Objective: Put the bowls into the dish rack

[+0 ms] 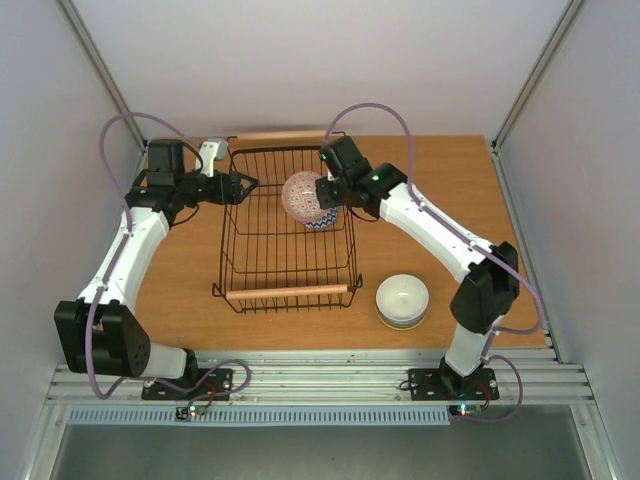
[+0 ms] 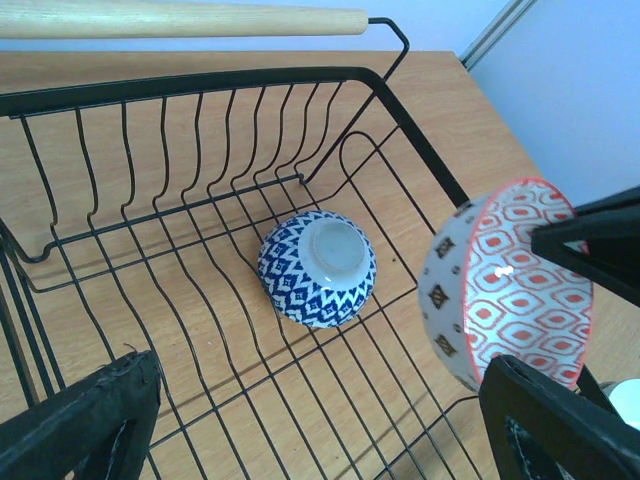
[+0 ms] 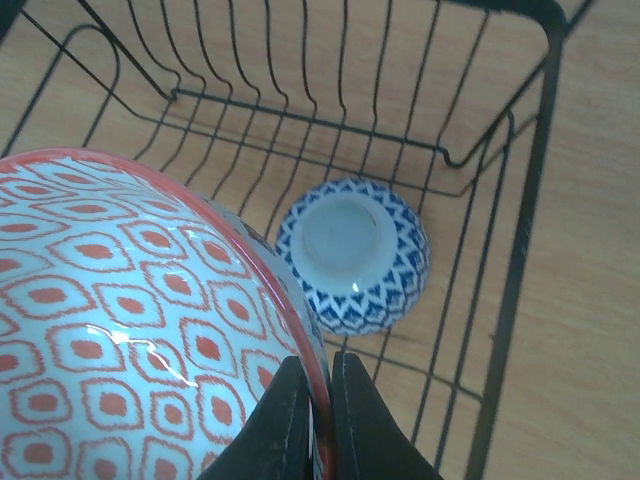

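The black wire dish rack (image 1: 240,262) with two wooden handles stands mid-table. A blue-and-white bowl (image 2: 318,268) lies upside down on its floor near the far right corner; it shows in the right wrist view (image 3: 354,254) too. My right gripper (image 3: 322,400) is shut on the rim of a red-patterned white bowl (image 3: 130,320) and holds it tilted on edge above the rack (image 1: 303,196). My left gripper (image 1: 245,186) is open and empty at the rack's left rim. A white bowl with a yellow base (image 1: 402,300) sits on the table right of the rack.
The wooden table (image 1: 180,270) is bounded by grey walls on the left, right and back. The rack's near handle (image 1: 290,292) and far handle (image 1: 280,136) run crosswise. A metal rail (image 1: 320,380) holds the arm bases.
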